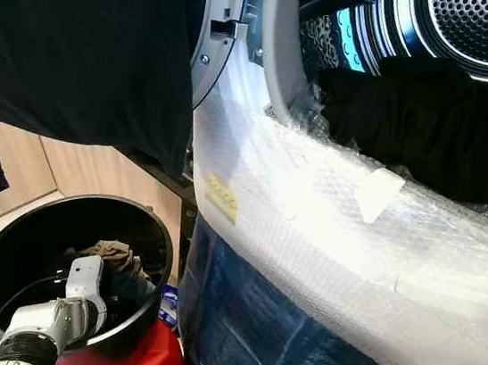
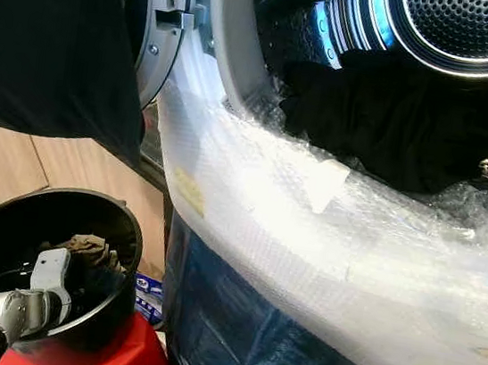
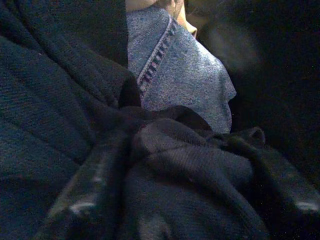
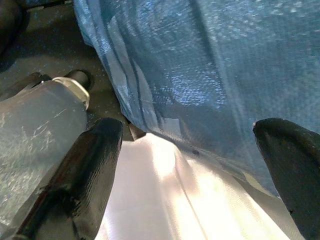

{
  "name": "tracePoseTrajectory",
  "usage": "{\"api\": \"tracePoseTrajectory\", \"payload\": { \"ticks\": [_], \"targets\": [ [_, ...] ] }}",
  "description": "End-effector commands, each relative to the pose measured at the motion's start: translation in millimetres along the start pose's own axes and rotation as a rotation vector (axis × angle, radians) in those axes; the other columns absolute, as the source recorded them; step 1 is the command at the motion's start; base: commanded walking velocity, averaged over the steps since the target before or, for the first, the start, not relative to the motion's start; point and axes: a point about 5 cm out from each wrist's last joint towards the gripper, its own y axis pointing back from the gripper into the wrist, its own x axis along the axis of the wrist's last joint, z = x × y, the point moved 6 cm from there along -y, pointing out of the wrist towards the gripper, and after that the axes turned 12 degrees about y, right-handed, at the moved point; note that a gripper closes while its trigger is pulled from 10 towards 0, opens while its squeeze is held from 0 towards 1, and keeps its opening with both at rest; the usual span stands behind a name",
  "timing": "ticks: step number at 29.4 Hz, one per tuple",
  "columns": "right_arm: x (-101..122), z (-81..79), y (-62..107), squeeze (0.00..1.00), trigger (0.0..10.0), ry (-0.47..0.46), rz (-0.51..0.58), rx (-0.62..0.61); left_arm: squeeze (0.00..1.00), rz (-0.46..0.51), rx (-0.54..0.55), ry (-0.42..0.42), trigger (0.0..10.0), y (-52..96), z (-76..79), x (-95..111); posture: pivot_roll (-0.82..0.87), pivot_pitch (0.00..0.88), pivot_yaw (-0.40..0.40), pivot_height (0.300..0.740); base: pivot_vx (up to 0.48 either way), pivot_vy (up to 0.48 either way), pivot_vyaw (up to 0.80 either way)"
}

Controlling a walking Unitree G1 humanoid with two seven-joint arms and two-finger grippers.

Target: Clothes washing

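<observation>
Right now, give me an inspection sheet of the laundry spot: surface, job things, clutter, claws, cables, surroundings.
Surface: washer front wrapped in bubble wrap, blue sheet below.
Job's things: black garment lying in the open drum; black bucket on a red stand holding a brownish cloth.
Clutter: dark cloth hanging at upper left.
Claws: left claw down in the bucket among dark fabric, a fold between its fingers; right claw open beside the blue sheet.
Cables: black cable along the left arm.
Surroundings: wooden panel, tiled floor.

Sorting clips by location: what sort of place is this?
Probably a home laundry corner: an open washing machine drum holding dark clothes, and a black basket with more laundry beside it.
</observation>
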Motion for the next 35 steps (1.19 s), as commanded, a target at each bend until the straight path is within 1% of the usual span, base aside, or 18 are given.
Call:
{"api": "tracePoseTrajectory", "payload": {
  "ticks": [1,6,13,25,35],
  "targets": [
    [-7.1,-4.7,0.7,0.0,10.0,0.009,-0.018,0.017,0.0,-0.059,-0.014,0.031,0.0,-3.4,2.9,-18.1,0.09,0.071,-0.107,0.74,0.0,0.0,0.0],
    [-6.9,-4.0,0.6,0.0,10.0,0.01,-0.017,0.016,0.0,-0.059,-0.016,0.034,0.0,-3.1,1.9,-19.4,0.09,0.071,-0.107,0.74,0.0,0.0,0.0],
    [-7.6,-5.2,0.7,0.0,10.0,0.034,-0.015,0.027,0.0,-0.057,-0.031,0.042,0.0,-3.2,5.0,-21.9,0.1,0.046,-0.115,0.74,0.0,0.0,0.0],
    [-0.4,-6.4,0.3,0.0,10.0,0.049,0.001,0.03,0.0,-0.05,-0.041,0.042,0.0,-2.1,4.3,-23.0,0.1,0.025,-0.11,0.74,0.0,0.0,0.0],
    [0.2,-14.0,0.8,0.0,10.0,0.065,0.005,0.044,0.0,-0.031,-0.049,0.045,0.0,-0.5,4.4,-18.5,0.11,0.002,-0.096,0.74,0.0,0.0,0.0]
  ]
}}
